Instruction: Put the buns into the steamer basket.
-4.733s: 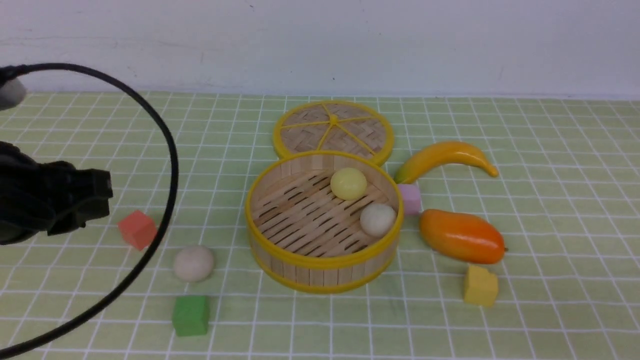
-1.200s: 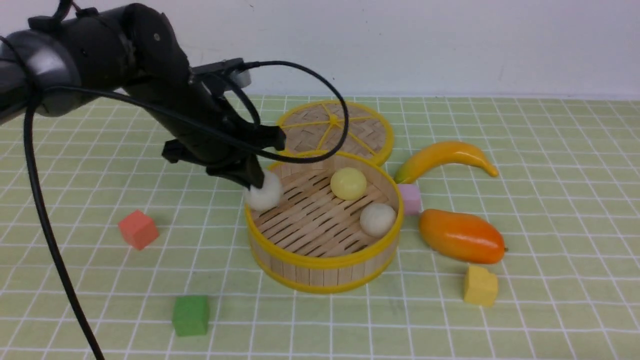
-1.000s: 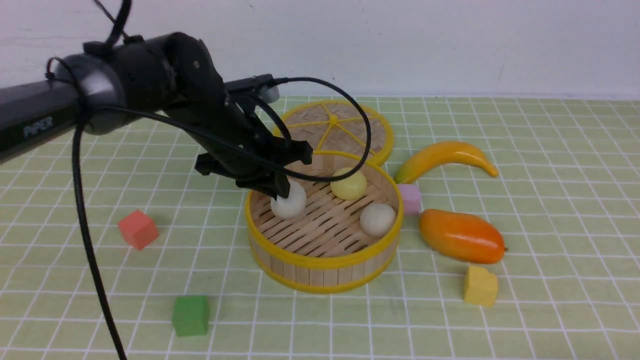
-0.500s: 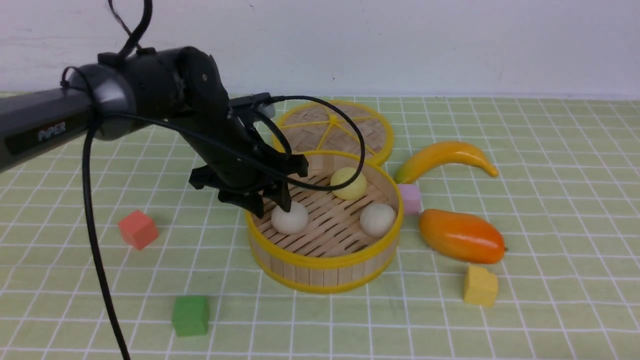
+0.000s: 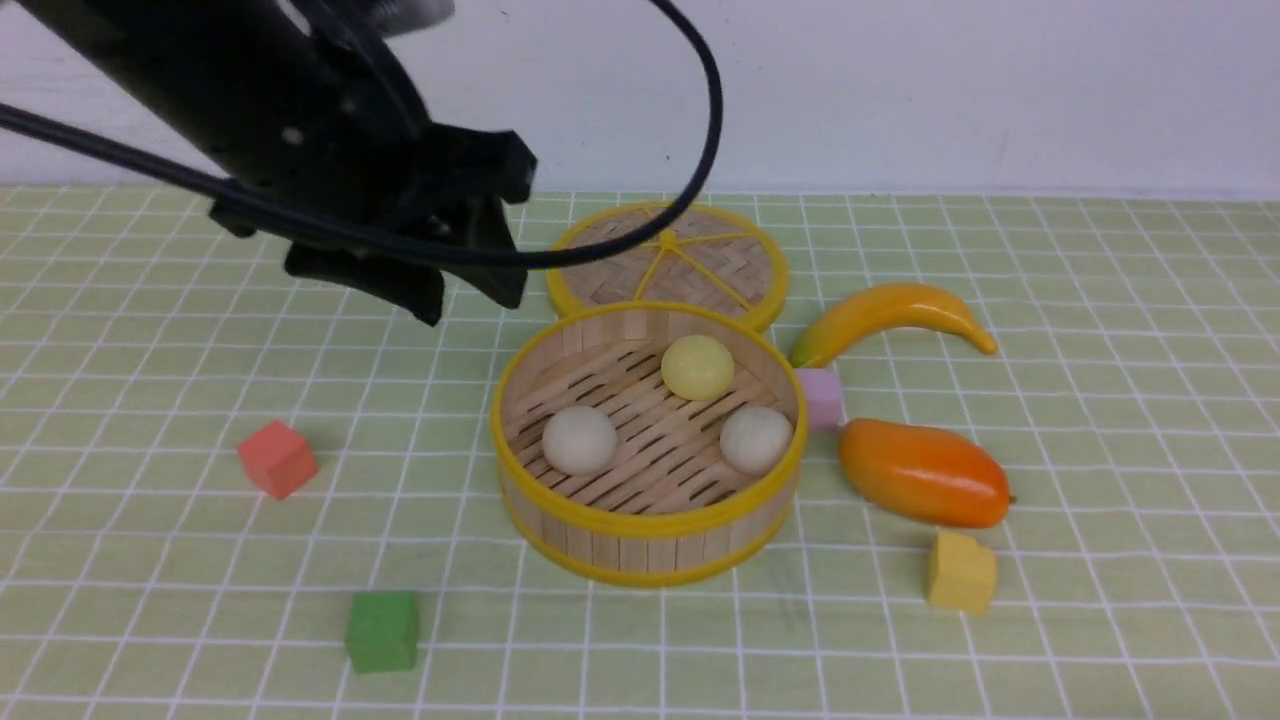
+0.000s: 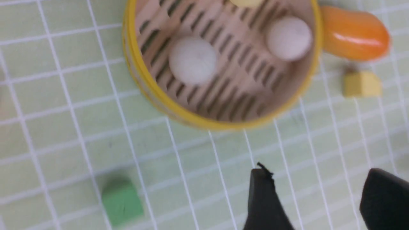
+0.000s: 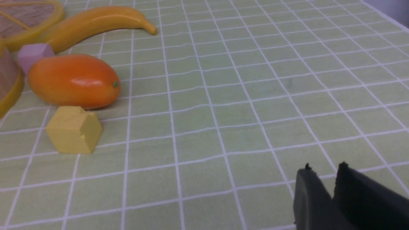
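We see all three smooth dome-shaped buns (image 5: 580, 440) (two off-white, one pale yellow) lying inside the round bamboo steamer basket (image 5: 645, 520). Our left gripper (image 5: 470, 295) hangs above the green checked cloth, jaws spread, empty. Our right gripper (image 7: 322, 179) sits slightly open, well apart.

All three buns (image 5: 580, 439) sit in the steamer basket (image 5: 645, 540), down and right of the left gripper's (image 5: 470, 300) spread jaws; lid (image 5: 667, 260) behind it.

Bright even light; left wrist view seemingly motion-blurred.
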Robot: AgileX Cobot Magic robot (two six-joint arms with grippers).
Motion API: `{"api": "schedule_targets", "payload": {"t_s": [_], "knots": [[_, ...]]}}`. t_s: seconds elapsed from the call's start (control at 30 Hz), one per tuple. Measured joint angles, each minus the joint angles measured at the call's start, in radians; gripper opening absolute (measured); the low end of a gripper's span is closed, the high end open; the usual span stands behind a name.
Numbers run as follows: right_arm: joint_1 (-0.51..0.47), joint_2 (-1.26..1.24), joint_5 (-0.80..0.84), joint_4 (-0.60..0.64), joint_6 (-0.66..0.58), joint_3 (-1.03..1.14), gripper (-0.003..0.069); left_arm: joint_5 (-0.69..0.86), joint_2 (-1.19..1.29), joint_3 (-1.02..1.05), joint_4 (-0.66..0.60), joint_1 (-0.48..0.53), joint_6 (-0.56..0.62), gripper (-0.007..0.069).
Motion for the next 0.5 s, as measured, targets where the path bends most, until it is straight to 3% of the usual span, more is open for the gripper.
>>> {"api": "schedule_targets", "payload": {"t_s": [0.3,0.5], "knots": [[0.053,0.0,0.0,0.0,0.0,0.001,0.0133,0.028,-0.351,0.162,0.042,0.0,-0.103,0.0298],[0.055,0.0,0.0,0.0,0.0,0.001,0.0137,-0.043,-0.644,0.526,-0.017,0.0,-0.17,0.0164]]}}
